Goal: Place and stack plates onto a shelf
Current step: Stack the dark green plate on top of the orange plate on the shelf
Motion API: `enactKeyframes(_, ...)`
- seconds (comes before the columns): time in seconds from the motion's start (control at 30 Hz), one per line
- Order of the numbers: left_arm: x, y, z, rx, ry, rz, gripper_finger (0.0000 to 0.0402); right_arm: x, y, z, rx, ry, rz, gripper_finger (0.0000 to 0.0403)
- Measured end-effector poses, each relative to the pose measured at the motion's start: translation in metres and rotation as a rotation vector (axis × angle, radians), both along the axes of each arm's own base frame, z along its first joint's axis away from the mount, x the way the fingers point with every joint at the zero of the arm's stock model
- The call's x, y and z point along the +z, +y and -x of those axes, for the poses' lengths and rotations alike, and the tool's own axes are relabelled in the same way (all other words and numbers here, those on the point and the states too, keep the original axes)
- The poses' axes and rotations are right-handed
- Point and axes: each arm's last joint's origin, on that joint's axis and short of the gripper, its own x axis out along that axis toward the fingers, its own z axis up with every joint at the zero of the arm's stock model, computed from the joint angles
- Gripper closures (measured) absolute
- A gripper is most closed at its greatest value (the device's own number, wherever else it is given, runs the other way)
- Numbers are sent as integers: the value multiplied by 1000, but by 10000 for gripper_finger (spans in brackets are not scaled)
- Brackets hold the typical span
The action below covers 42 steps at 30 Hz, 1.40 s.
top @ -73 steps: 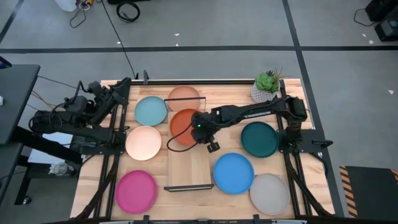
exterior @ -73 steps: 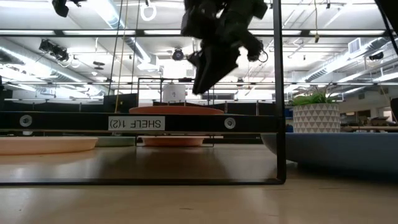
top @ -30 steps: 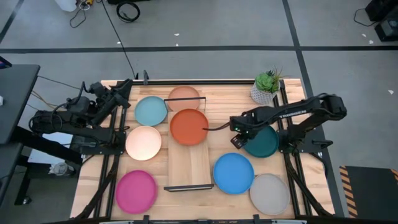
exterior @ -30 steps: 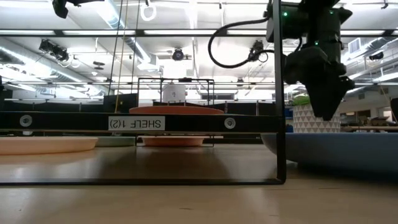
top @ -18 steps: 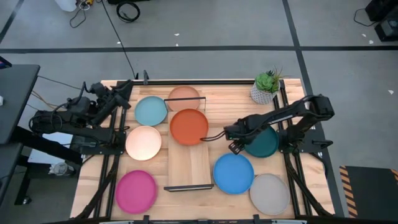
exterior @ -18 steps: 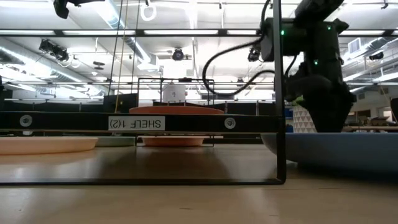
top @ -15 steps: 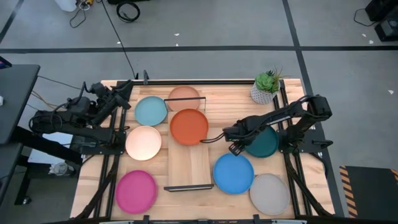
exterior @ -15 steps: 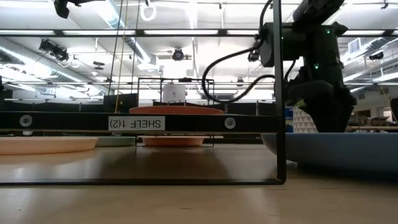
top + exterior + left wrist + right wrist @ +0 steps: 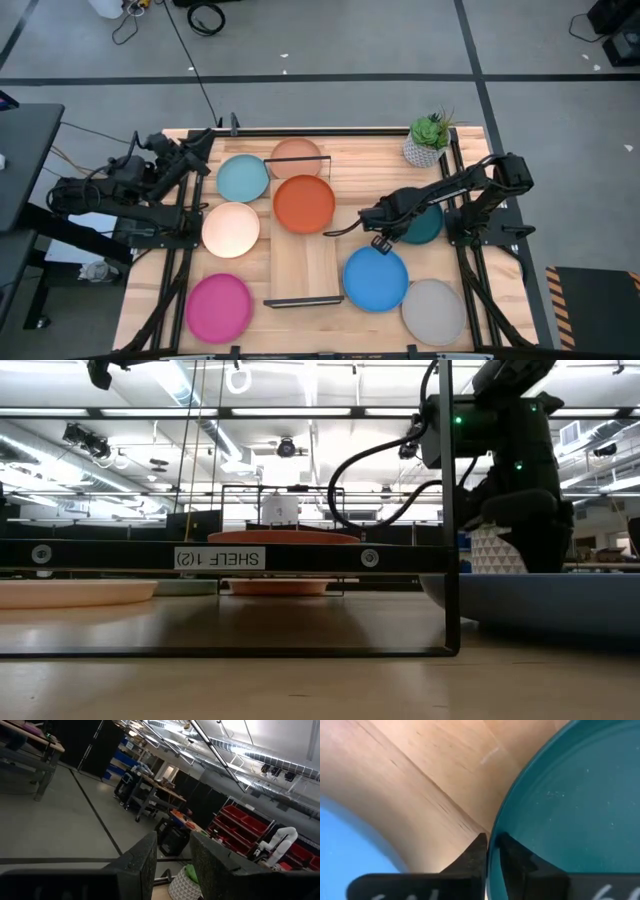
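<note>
A robotics lab or workshop: grey concrete floor [image 9: 330, 95] marked with dark tape lines, exposed ceiling ducts [image 9: 260, 757], red storage bins [image 9: 247, 827], and cluttered workbenches [image 9: 155, 795].

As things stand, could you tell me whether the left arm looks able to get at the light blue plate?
Probably yes. The left claw waits at the table's back left corner, right beside the light blue plate, which lies bare on the table with nothing on it; the right claw is busy at the dark teal plate.

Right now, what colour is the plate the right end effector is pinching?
Dark teal plate, rim between the right end effector fingers; clearest in the right wrist view.
</note>
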Motion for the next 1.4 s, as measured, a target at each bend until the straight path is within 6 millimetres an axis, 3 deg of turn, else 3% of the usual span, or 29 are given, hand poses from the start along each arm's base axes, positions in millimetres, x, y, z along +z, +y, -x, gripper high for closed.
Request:
enactKeyframes(0.47,-3,-1,-9,-3,23,8,276,33,-2,-18,158,-87,72,376)
enactKeyframes(0.83,-3,-1,-9,-3,19,8,276,73,-3,-36,301,-135,157,382)
enactKeyframes(1.4,-3,-1,-9,-3,21,8,276,138,14,-62,861,-343,269,382)
